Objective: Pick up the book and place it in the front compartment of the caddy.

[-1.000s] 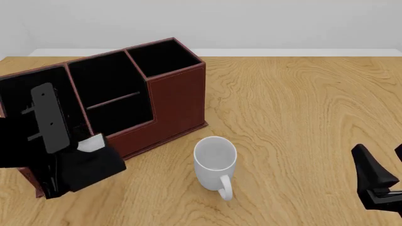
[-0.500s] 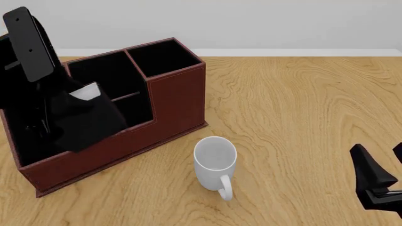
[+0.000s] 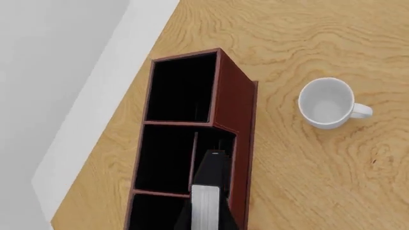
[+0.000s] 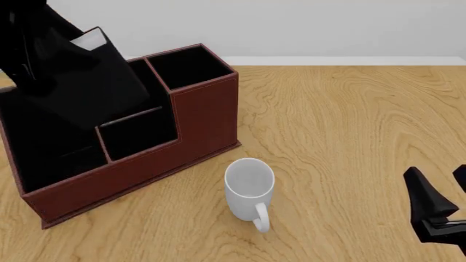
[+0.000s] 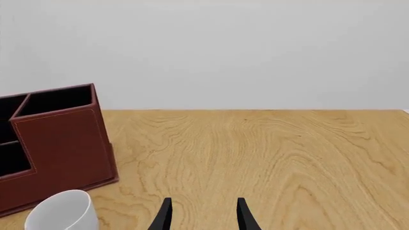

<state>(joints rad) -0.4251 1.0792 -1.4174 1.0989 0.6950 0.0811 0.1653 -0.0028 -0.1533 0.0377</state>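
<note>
Book [image 4: 91,76]: thick, black-covered, white page edges; hanging tilted above the caddy [image 4: 196,117], over its middle cells, apparently so it can be lowered in edge-first. Left gripper [image 3: 206,211]: clamping the book; its fingers are mostly hidden behind it. Front compartment [image 4: 138,131]: black-lined, crossed by a thin reddish bar, sitting open below. Caddy: reddish-brown, leather-look, stitched edges. Mug [image 4: 250,188]: white, glossy, standing just beside the caddy. Right gripper [image 5: 203,215]: idling well apart, fingers parted, holding nothing. Table [image 4: 350,120]: wood-grained.
</note>
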